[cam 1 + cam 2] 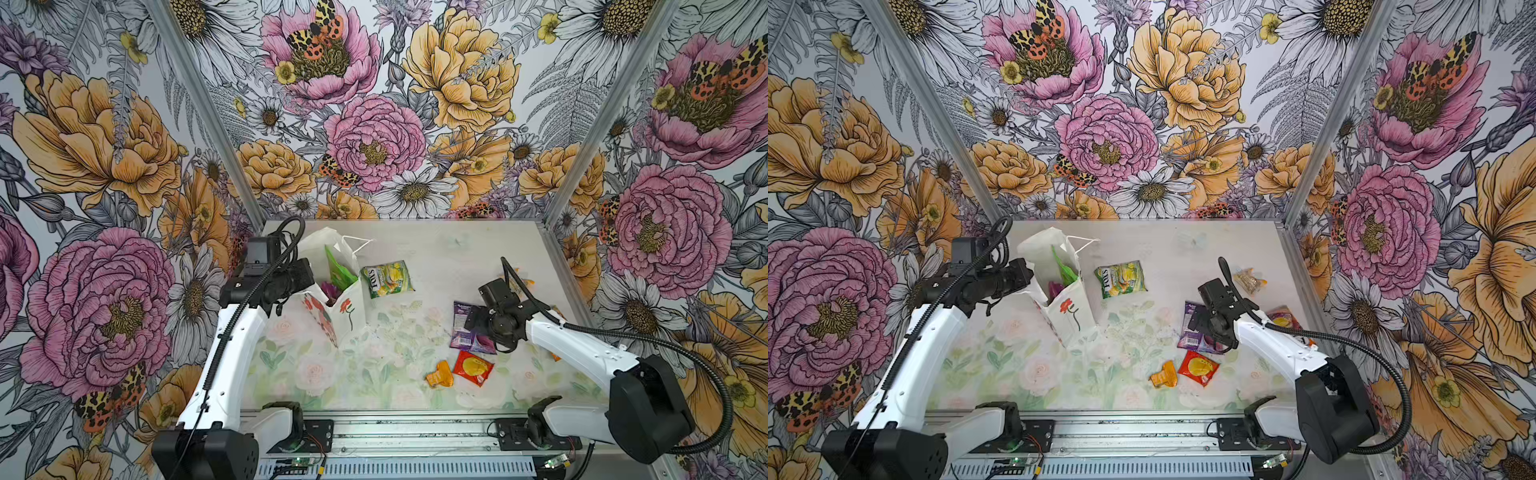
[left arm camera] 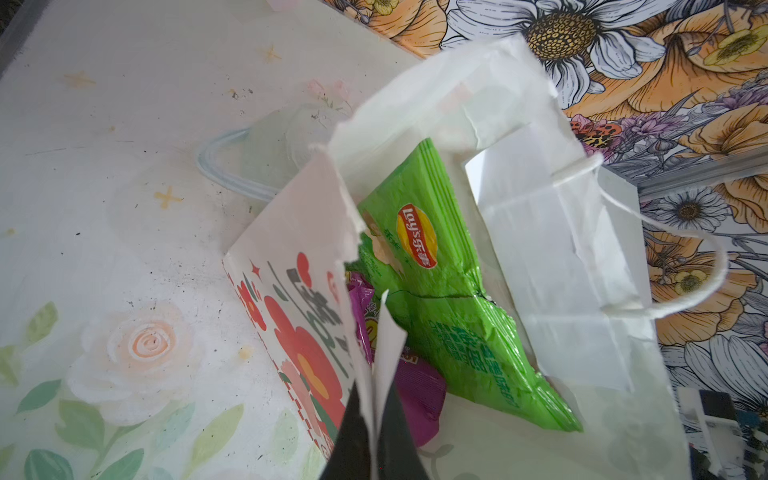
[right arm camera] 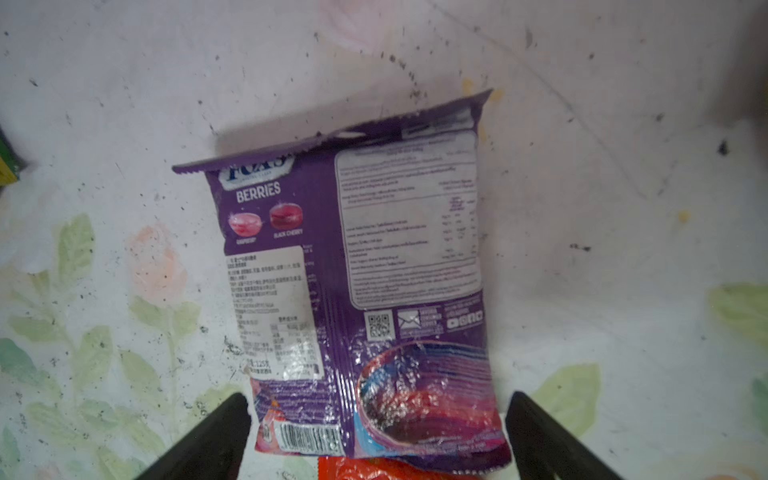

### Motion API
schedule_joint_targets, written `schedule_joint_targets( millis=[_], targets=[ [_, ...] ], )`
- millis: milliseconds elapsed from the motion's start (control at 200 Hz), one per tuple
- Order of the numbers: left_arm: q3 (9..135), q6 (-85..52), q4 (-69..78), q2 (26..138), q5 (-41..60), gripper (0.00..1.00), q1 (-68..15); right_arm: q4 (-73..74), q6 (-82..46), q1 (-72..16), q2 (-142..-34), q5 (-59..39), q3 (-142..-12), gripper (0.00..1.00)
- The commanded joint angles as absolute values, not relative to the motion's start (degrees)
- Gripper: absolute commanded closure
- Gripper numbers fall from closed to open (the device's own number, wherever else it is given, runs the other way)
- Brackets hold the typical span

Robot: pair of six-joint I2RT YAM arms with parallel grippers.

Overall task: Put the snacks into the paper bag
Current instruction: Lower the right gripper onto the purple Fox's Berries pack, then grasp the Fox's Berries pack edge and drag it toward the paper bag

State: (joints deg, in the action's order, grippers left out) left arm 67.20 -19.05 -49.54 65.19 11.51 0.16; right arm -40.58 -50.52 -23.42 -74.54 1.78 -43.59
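While the bag stands upright, its look: tall white paper bag (image 1: 351, 309), rim torn and creased, a red flower drawn on one side, a thin cord handle (image 2: 706, 270) looping off the edge.
Bag's place: back left of the table (image 1: 436, 253), mouth open upward.
Inside the bag: a large light-green packet (image 2: 436, 299) standing on edge, with a magenta packet (image 2: 415, 386) low beside it.
Left gripper (image 2: 376, 419): jaws pressed together, pinching a flap of the bag's rim.
Right gripper (image 3: 378, 399): jaws spread wide, one on each side of the purple packet (image 3: 374, 249), just beside its lower edges.
Purple packet's look: flat, printed back up, "BERRIES" readable, its lower edge touching the red-yellow packet (image 1: 473, 368).
Loose on the table: a green-yellow packet (image 1: 387, 278) just right of the bag, an orange packet (image 1: 439, 375) beside the red-yellow one, and a clear packet (image 1: 1248, 280) toward the back right.
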Motion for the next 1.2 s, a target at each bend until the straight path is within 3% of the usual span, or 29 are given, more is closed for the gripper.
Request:
schedule_joint_targets(
  millis=[0, 575, 736, 851, 1001, 1196],
  targets=[
    [66.28, -17.59, -46.92, 63.61, 12.61, 1.00, 0.97, -37.84, -52.35, -24.19, -75.98, 0.59, -43.12, 0.03],
    [64.99, -17.85, -45.70, 63.26, 13.87, 1.00, 1.07, -31.55, -56.88, -35.74, -87.10, -3.58, -50.32, 0.05],
    [65.09, -17.82, -45.58, 63.26, 13.93, 1.00, 1.05, -32.61, -53.77, -36.09, -85.78, -4.03, -52.89, 0.06],
    [64.71, -17.49, -45.44, 63.31, 13.81, 1.00, 1.07, -39.52, -47.03, -32.35, -82.08, 1.91, -55.01, 0.06],
    [64.60, -17.49, -45.44, 63.06, 13.93, 1.00, 1.28, -40.87, -39.13, -21.44, -78.34, 1.61, -55.51, 0.06],
    [64.21, -17.57, -45.24, 62.80, 13.90, 1.00, 1.34, -40.95, -33.82, -11.36, -84.77, -1.85, -60.11, 0.06]
  ],
)
